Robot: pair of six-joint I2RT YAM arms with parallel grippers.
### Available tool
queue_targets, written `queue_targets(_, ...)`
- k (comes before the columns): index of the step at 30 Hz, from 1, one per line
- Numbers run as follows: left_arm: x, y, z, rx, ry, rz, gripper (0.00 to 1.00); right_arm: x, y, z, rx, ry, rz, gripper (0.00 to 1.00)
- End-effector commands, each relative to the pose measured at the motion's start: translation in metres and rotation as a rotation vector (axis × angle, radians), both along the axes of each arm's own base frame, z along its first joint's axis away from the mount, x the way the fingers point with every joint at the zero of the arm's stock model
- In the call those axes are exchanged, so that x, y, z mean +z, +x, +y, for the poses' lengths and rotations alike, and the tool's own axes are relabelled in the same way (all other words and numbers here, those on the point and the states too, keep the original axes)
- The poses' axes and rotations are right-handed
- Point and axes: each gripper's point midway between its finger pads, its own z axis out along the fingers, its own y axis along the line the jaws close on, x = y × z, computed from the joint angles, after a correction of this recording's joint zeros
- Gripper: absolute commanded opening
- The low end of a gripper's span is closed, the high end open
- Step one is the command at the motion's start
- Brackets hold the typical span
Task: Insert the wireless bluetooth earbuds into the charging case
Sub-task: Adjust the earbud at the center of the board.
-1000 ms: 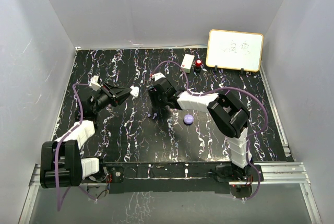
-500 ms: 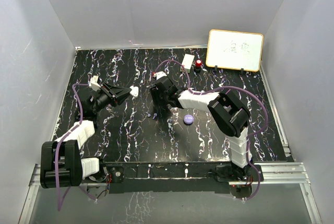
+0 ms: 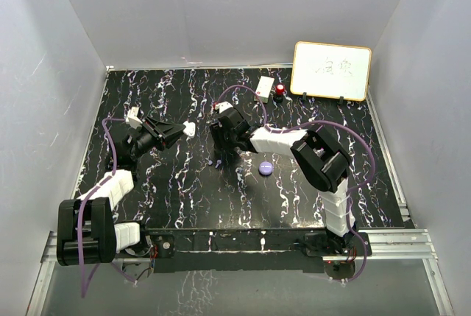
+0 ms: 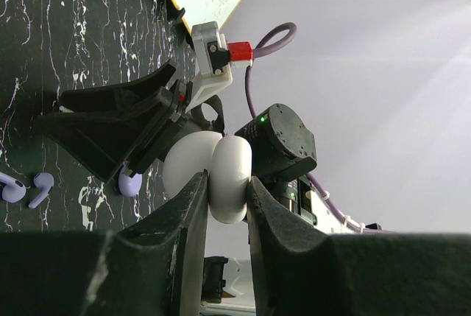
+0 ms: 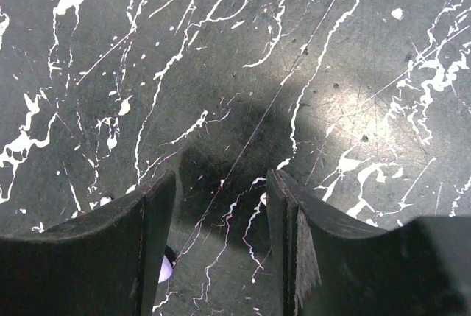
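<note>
Clamping left fingers [image 4: 188, 216] on a round white glossy case [image 4: 221, 176], holding right fingers [image 5: 147, 216] apart and empty above the black white-veined surface [image 5: 294, 51].

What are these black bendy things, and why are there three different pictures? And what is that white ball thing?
They are two robot arms, a left arm and a right arm, fixed at the near edge of a black marbled table. One picture comes from a camera high above, looking down on both arms. The other two come from little cameras on each arm's wrist, so you see that arm's own two fingers up close.

The left gripper is squeezed shut on the white ball thing, which is a round white case. The right gripper points down at the table with its fingers apart, holding nothing.

On the table lie a round purple case and two tiny purple earbuds. At the back are a red knob and a small whiteboard.
</note>
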Motion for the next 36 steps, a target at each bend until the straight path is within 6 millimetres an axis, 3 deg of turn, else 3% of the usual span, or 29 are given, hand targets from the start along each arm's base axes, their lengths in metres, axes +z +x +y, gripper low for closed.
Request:
queue_targets(1, 0.018, 0.000, 0.001, -0.006, 0.003, -0.059, 0.00, 0.016, -0.001, 0.007, 0.024, 0.055, -0.023, 0.50)
queue_targets(20, 0.018, 0.001, 0.001, -0.005, 0.007, -0.060, 0.00, 0.023, -0.021, -0.016, 0.037, 0.008, -0.019, 0.50)
queue_targets(24, 0.017, 0.002, 0.001, -0.004, 0.008, -0.057, 0.00, 0.037, -0.019, -0.016, 0.034, 0.022, -0.045, 0.50)
queue_targets(32, 0.015, 0.002, 0.001, -0.006, 0.012, -0.054, 0.00, 0.098, 0.002, -0.019, -0.020, 0.087, -0.179, 0.51)
queue_targets(36, 0.016, 0.002, 0.001, -0.006, 0.011, -0.056, 0.00, 0.091, 0.014, -0.030, -0.071, 0.045, -0.140, 0.50)
